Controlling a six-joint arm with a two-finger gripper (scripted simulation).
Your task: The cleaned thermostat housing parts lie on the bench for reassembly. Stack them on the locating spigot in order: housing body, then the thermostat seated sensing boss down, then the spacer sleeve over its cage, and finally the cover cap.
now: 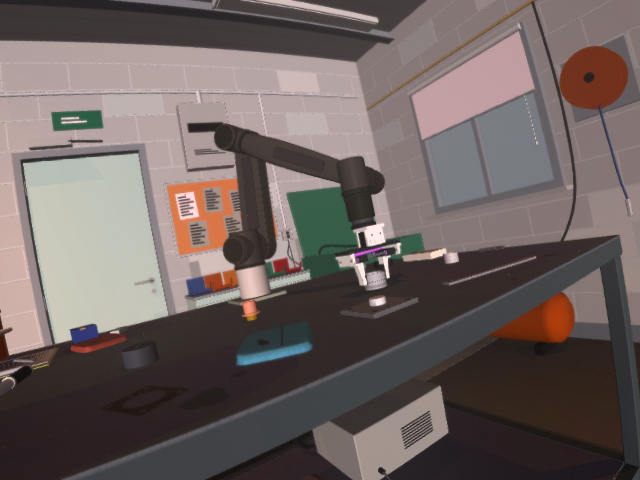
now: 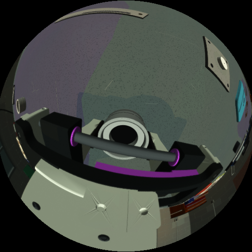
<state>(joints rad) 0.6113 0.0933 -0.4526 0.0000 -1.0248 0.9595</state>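
The grey housing body (image 1: pixel 376 279) (image 2: pixel 124 135), a hollow ribbed cylinder, stands on the bench just behind the dark base plate (image 1: pixel 379 307) (image 2: pixel 217 63) that carries the short pale locating spigot (image 1: pixel 377 300) (image 2: pixel 223 63). I have my gripper (image 1: pixel 375 275) (image 2: pixel 124 147) closed around the housing body, gripping it by its sides. The copper-coloured thermostat (image 1: pixel 250 309) stands near the arm's base. A dark round cover cap (image 1: pixel 139 355) sits toward the left end of the bench. A small pale sleeve (image 1: pixel 451 257) (image 2: pixel 20 104) rests further back on the right.
A blue tray (image 1: pixel 275 343) (image 2: pixel 241 103) lies in front of the thermostat, left of the base plate. A long metal rule (image 1: pixel 488 271) (image 2: pixel 101 13) lies toward the right end. A pale block (image 1: pixel 424 254) sits beside the sleeve. Red and blue items (image 1: pixel 95 338) lie at the far left.
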